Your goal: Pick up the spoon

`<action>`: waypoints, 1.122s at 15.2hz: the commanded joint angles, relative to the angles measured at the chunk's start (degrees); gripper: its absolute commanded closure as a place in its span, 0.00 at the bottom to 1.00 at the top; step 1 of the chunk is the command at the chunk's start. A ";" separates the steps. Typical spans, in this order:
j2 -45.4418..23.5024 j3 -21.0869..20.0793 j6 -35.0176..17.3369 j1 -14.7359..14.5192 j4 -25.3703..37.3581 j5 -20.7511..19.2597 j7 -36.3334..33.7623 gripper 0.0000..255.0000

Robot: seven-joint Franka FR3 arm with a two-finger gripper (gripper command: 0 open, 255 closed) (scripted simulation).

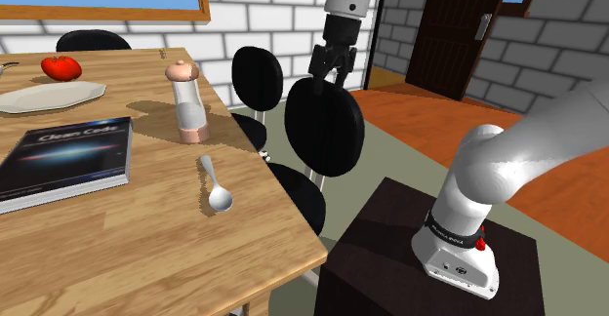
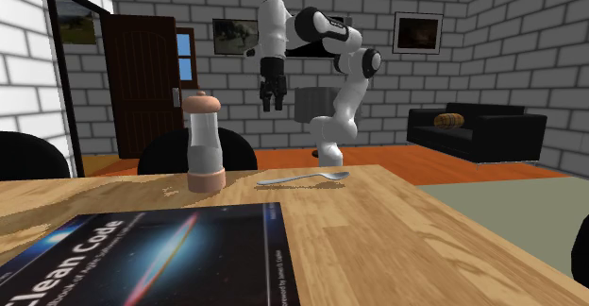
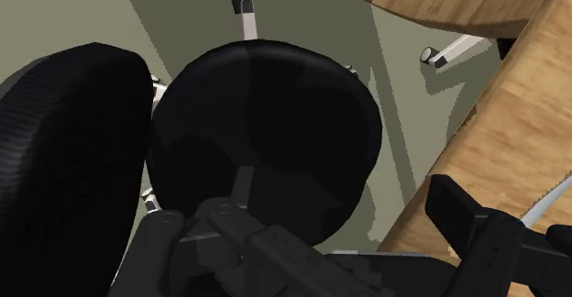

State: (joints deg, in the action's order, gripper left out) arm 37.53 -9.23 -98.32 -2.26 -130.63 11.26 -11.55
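Note:
A pale grey spoon (image 1: 213,185) lies on the wooden table (image 1: 146,256) near its edge, bowl toward the camera in the shoulder view. In the second exterior view the spoon (image 2: 302,177) rests at the table's far edge. My black gripper (image 1: 329,75) hangs in the air beyond the table's edge, above a black chair (image 1: 324,129), well off to the shoulder view's right of the spoon. It is the same gripper (image 2: 274,101) that hovers high behind the table. Its fingers stand apart around nothing (image 3: 348,199), pointing down at a round black chair seat (image 3: 266,139).
A tall shaker (image 1: 185,99) stands just behind the spoon. A dark book (image 1: 63,158), a plate (image 1: 54,95) and a red tomato (image 1: 60,67) sit farther left. A second black chair (image 1: 257,78) flanks the table. The dark stand (image 1: 410,256) is lower right.

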 commanded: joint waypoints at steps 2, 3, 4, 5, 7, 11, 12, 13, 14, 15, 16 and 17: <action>-2.78 -3.57 -1.40 -0.42 0.97 2.14 -5.82 0.00; -4.01 -4.79 -1.96 -0.55 1.55 2.75 -7.74 0.00; -5.31 -6.00 -2.53 -0.66 2.21 3.32 -9.66 0.00; -6.68 -7.21 -3.10 -0.73 2.94 3.83 -11.57 0.00; -9.64 -9.60 -4.27 -0.83 4.63 4.66 -15.42 0.00; -16.39 -14.27 -6.64 -0.83 8.91 5.38 -23.23 0.00; -18.25 -15.40 -7.22 -0.83 10.16 5.33 -25.23 0.00; -20.18 -16.52 -7.79 -0.82 11.48 5.18 -27.26 0.00; -22.18 -17.60 -8.35 -0.84 12.88 4.91 -29.32 0.00; -24.26 -18.64 -8.89 -0.89 14.36 4.52 -31.40 0.00; -26.41 -19.64 -9.40 -0.99 15.91 4.02 -33.52 0.00; -28.63 -20.59 -9.88 -1.12 17.54 3.39 -35.67 0.00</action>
State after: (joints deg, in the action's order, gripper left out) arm 10.70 -28.99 -107.71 -3.31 -114.28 15.01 -45.16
